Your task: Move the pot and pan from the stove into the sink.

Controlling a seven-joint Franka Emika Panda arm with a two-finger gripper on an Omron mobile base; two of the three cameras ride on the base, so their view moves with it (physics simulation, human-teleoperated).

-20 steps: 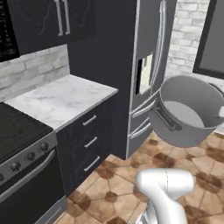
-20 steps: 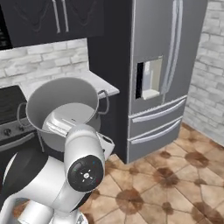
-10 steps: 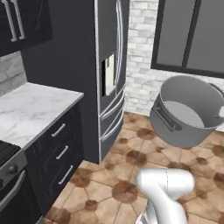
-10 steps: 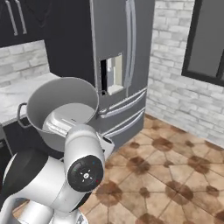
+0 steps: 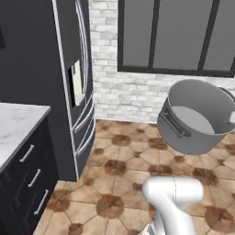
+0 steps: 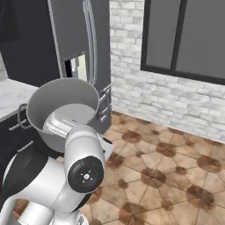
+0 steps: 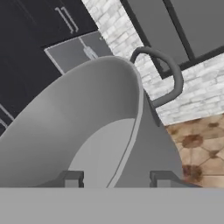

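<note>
The pot point(image 5: 197, 117) is a silver steel stockpot hanging in the air, tilted, above the tiled floor. In the right base view the pot point(image 6: 61, 103) sits just behind my arm's upper joint. My gripper point(image 7: 117, 179) is shut on the pot's point(image 7: 87, 122) rim, with one fingertip point(image 7: 72, 178) inside the wall and the other outside. A loop handle point(image 7: 168, 74) sticks out on the pot's far side. The pan, the stove and the sink are out of view.
A tall dark fridge point(image 5: 73, 82) stands to the left, beside a white marble counter point(image 5: 13, 128) over dark drawers point(image 5: 30, 181). Ahead is a brick wall point(image 5: 124, 96) with a dark-framed window point(image 5: 174, 36). Brown tiled floor point(image 6: 176, 176) lies open to the right.
The base has turned, so the whole scene slid left: stove and most of the counter left the views, while more of the brick wall and window came in. The pot stays held the same way.
</note>
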